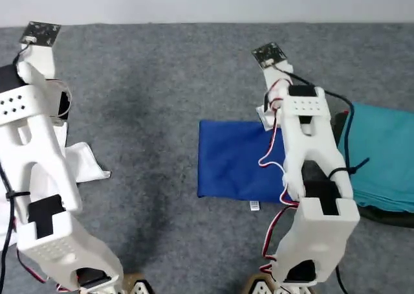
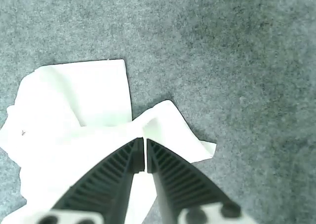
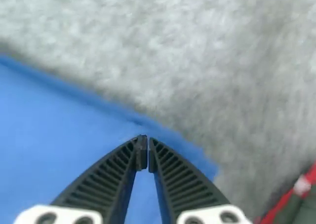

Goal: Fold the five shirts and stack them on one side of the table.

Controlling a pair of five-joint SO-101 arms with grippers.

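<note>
High view, blue shirt [image 1: 229, 161] folded flat, long axis seemingly across table [image 1: 162, 80]

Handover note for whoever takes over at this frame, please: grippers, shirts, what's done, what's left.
Left gripper: jaws shut, above the crumpled white shirt; grip unclear.
Right gripper: jaws shut at an edge of the blue shirt, a flat rectangle mid-table.
Teal shirt lies right of it, over a dark garment.
Done: blue looks folded. Left: fold white, stack all.
</note>
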